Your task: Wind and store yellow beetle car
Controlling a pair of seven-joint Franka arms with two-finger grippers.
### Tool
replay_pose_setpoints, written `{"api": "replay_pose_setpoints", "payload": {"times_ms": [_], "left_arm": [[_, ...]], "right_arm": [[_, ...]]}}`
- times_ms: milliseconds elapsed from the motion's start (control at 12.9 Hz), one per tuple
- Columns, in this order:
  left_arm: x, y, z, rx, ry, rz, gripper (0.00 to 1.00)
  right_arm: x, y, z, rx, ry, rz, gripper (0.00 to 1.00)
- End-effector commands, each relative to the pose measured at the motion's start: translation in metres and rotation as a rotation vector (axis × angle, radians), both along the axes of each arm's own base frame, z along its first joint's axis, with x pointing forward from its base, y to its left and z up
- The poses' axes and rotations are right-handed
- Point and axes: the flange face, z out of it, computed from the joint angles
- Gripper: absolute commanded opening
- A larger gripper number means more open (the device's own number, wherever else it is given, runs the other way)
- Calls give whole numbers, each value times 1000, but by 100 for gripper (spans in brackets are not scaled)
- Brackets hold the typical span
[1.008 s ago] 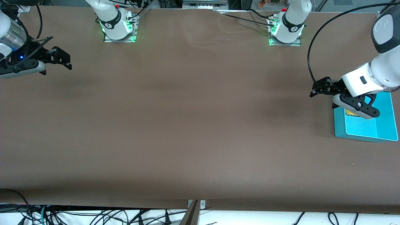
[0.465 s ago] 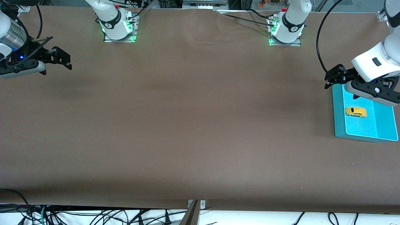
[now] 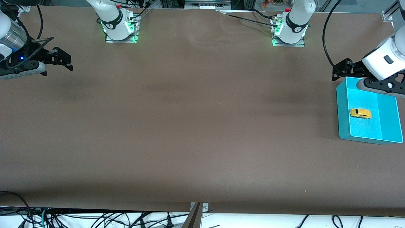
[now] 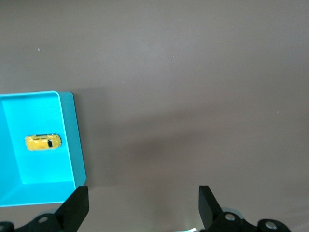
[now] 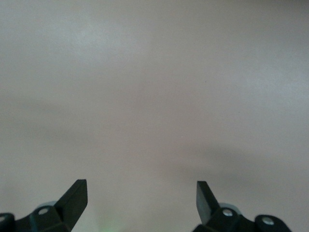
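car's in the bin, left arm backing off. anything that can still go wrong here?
Little. The yellow beetle car lies in the teal bin, free of both grippers. If it was wound, it might roll into a wall. The open left gripper is high above the bin's rim, well clear of it. The right gripper waits, open.

The table [image 3: 190, 126] is covered in a matt brown, cloth-like sheet. The teal bin [image 3: 343, 120] looks to be smooth plastic. A glossy finish is seen on the yellow beetle car [image 3: 360, 113].

High front camera faces both robot bases across the brown table [image 3: 190, 126]; wrist cameras look straight down. Front and left wrist views share the shallow teal plastic bin [image 3: 342, 107] [image 4: 72, 140].
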Motion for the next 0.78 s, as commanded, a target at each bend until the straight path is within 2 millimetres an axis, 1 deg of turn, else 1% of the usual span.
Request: {"api": "replay_pose_setpoints", "payload": {"times_ms": [0, 155, 465, 698], "left_arm": [[-8, 12, 10, -33, 14, 38, 100], [-8, 12, 9, -33, 21, 39, 100], [-3, 14, 1, -34, 34, 32, 100], [-3, 15, -1, -34, 37, 32, 100]], "right_arm": [[3, 0, 4, 3, -3, 11, 100], [3, 0, 5, 3, -5, 11, 100], [3, 1, 7, 2, -8, 13, 100], [2, 1, 7, 2, -5, 12, 100]]}}
